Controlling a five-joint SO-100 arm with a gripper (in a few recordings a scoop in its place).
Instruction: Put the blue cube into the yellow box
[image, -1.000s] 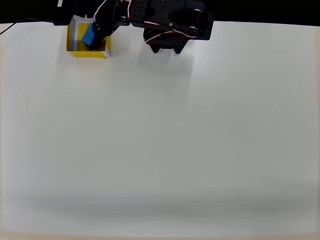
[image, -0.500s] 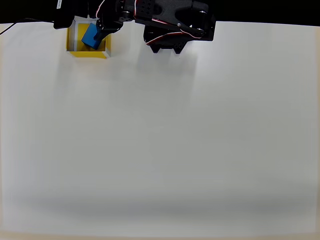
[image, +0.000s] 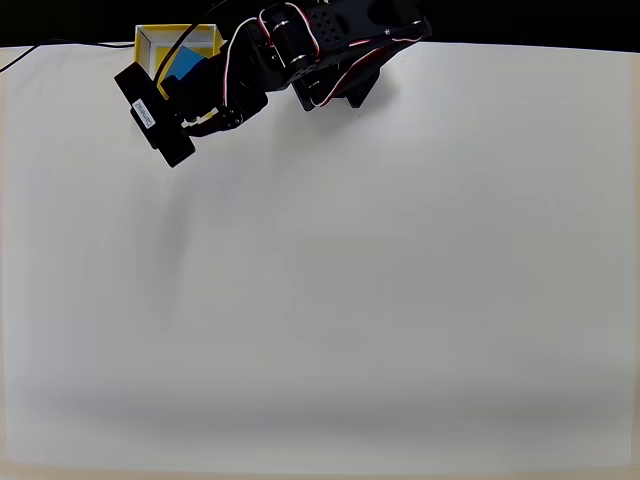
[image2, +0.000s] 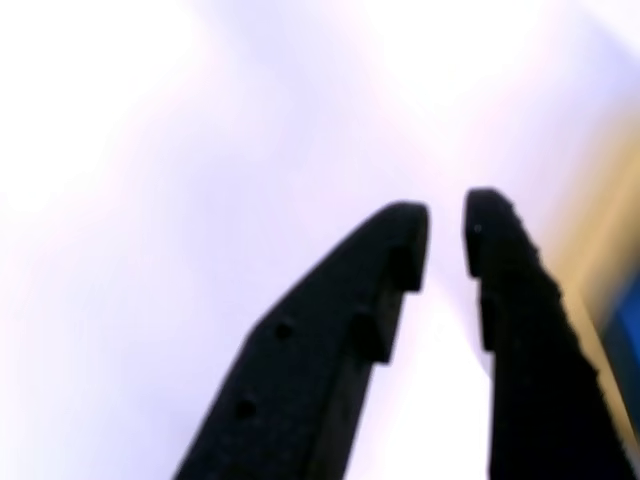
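The yellow box (image: 150, 40) stands at the table's far left edge in the overhead view, its near part covered by the arm. The blue cube (image: 187, 62) lies inside it, partly under the arm. The arm's black wrist (image: 152, 117) reaches out over the box's near side. In the wrist view my gripper (image2: 446, 215) hangs over white table, its black fingers (image2: 345, 320) almost together with only a thin slit and nothing between them. A blur of the blue cube (image2: 626, 330) and the yellow box (image2: 600, 235) shows at the right edge.
The arm's base (image: 350, 55) sits at the table's far edge, right of the box. The white table (image: 330, 290) stretches wide towards the near side. A dark cable (image: 40, 48) runs along the far left edge.
The gripper has let go of the blue cube, which now lies in the yellow box. The wrist has swung from the far side of the box to its near side.
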